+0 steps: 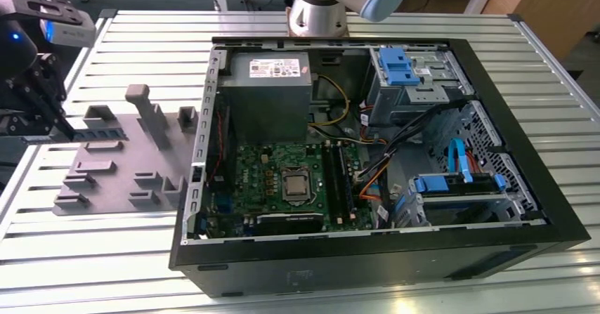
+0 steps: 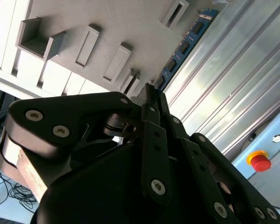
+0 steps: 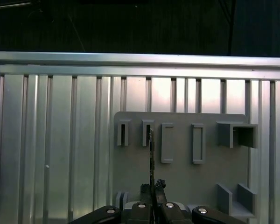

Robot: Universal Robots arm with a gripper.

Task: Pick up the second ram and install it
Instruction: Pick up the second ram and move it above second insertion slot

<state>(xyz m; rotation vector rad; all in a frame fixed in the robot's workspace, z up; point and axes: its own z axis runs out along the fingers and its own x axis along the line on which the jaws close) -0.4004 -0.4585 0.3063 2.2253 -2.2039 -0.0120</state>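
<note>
Near the worktop's edge on the exterior view's left, the pincer (image 2: pixel 151 92) is clamped on the middle part of the second ram (image 2: pixel 185 45), which stands on edge over the grey tray (image 3: pixel 210 158) beside its upright blocks, well apart from the open computer case (image 1: pixel 375 258)

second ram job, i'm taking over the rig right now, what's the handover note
Gripper: shut on the middle part of the second ram, over the grey tray at the exterior view's left.
Done: ram gripped. I cannot tell whether it has cleared the tray.
Left: the ram is not yet at the black memory slots inside the open computer case, so the carrying and seating remain.
</note>
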